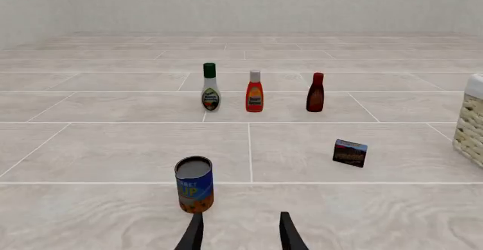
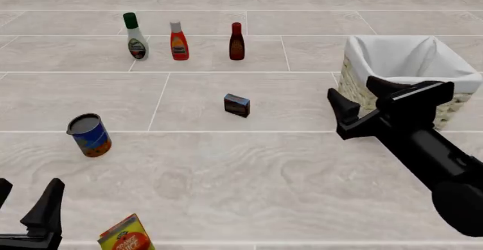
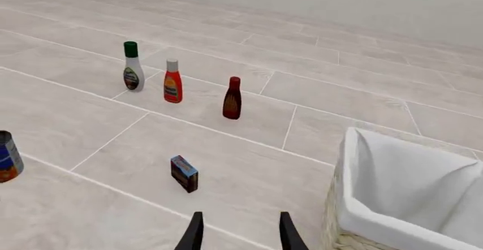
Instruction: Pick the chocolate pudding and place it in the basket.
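Note:
The chocolate pudding [image 2: 237,105] is a small dark brown box with a blue top edge, standing on the tiled surface near the middle. It also shows in the left wrist view [image 1: 350,152] and the right wrist view [image 3: 184,173]. The basket [image 2: 354,55], pale wicker with a white cloth lining, stands at the right and looks empty. My right gripper [image 2: 353,90] hovers open just in front of the basket's left side, right of the pudding and apart from it. My left gripper [image 2: 29,190] is open at the near left, far from the pudding.
A blue and orange can [image 2: 90,135] stands at the left. Three bottles line the back: white dressing [image 2: 137,37], red ketchup [image 2: 179,41], dark sauce [image 2: 236,42]. An orange juice carton [image 2: 126,236] sits at the near edge beside the left gripper.

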Controlling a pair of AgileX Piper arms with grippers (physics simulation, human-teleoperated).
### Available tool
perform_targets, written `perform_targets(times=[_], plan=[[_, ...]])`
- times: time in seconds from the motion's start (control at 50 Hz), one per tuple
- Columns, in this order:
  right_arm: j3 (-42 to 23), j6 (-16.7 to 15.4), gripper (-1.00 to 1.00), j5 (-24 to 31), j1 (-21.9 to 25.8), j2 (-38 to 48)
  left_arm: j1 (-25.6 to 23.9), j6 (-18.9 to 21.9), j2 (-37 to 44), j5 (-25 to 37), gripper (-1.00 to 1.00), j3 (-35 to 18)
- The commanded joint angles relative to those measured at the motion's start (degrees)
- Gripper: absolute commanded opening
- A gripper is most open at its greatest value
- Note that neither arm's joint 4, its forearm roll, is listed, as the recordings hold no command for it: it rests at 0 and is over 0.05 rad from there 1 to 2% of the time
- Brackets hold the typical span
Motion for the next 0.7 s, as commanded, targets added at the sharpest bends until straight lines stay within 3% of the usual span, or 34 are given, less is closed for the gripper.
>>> perform_targets(times=[0.02,0.3,0.7], plan=[[-4.9,0.3,1.00,-0.1,1.5,6.2,0.0,0.0,0.0,0.0,1.00,0.0],[-11.2,-0.3,1.00,0.6,3.4,12.5,0.0,0.0,0.0,0.0,1.00,0.0],[-21.7,1.4,1.00,3.7,6.6,22.1,0.0,0.0,0.0,0.0,1.00,0.0]])
